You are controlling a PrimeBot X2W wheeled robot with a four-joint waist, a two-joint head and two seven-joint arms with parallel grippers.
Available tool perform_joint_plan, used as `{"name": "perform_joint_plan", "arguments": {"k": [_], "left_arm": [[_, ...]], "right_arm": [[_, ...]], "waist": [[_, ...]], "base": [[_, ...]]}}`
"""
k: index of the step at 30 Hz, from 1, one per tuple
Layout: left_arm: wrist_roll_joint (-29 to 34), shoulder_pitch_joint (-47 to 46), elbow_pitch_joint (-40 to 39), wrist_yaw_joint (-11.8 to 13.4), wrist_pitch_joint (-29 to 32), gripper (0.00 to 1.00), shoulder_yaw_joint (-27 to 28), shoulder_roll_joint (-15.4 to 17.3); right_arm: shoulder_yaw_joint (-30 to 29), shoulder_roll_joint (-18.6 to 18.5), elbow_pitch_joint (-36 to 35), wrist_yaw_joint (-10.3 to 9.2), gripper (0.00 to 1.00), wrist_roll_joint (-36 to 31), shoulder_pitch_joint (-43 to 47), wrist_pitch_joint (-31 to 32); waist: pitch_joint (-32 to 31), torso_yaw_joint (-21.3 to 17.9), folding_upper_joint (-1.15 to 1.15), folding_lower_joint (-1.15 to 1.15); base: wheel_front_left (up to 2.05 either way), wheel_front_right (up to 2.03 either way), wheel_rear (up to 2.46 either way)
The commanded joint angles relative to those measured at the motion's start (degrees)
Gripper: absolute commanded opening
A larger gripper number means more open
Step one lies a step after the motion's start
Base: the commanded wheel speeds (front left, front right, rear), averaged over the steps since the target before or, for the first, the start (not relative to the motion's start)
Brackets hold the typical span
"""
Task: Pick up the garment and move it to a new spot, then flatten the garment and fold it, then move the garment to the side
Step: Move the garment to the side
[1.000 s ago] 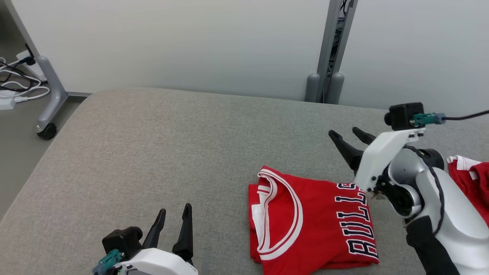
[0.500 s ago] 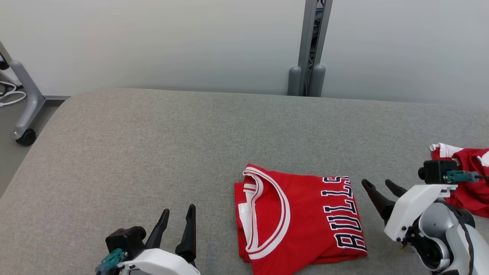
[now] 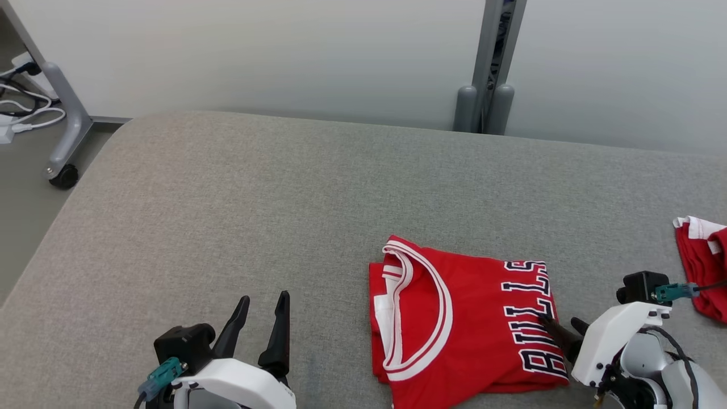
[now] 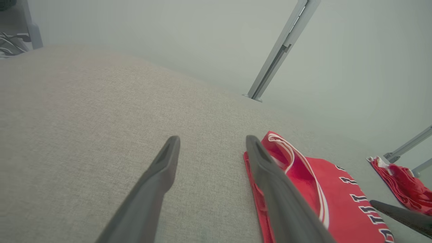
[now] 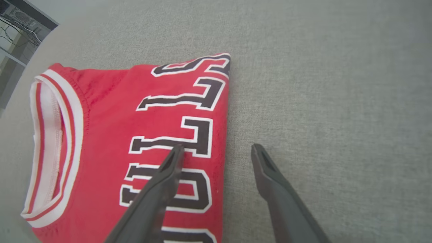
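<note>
A red basketball jersey [image 3: 463,324] with a white-striped neckline and dark block lettering lies flat on the grey fabric-covered bench [image 3: 255,199]. It is folded into a compact rectangle, so the folding looks done and only the move to the side seems left. The right hand [image 3: 559,325] sits at the jersey's lettered edge, its two dark fingers apart with nothing gripped. In the right wrist view one finger [image 5: 162,189] lies over the letters and the other over bare bench just beside the jersey, so the jaws straddle the folded edge. That placement seems chosen to pinch all the stacked layers at once, which would keep the fold together as the jersey is shifted. Whether the finger already touches the cloth cannot be told. The left hand [image 3: 263,296] rests on the jersey's neckline side, near it but clear of it, fingers likewise spread and empty. It is probably parked out of the way or waiting to steady that edge. Well apart from the jersey, past the right hand, lies a second, crumpled red garment [image 3: 704,261].
</note>
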Motion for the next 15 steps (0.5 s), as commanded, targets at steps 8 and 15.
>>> {"name": "perform_joint_plan", "arguments": {"k": [8, 15], "left_arm": [[0.3, -0.9, -0.5, 0.5, 0.2, 1.0, 0.2, 0.8], [0.1, -0.5, -0.3, 0.8, 0.1, 1.0, 0.2, 1.0]], "right_arm": [[-0.5, 1.3, 5.4, 0.02, 0.57, 4.8, -3.2, 3.4], [3.1, 0.2, 7.0, 0.02, 0.0, 6.1, -5.3, 0.0]], "waist": [[0.9, 2.5, 0.0, 0.0], [0.2, 2.9, 0.0, 0.0]], "base": [[0.0, 0.0, 0.0], [0.0, 0.0, 0.0]]}}
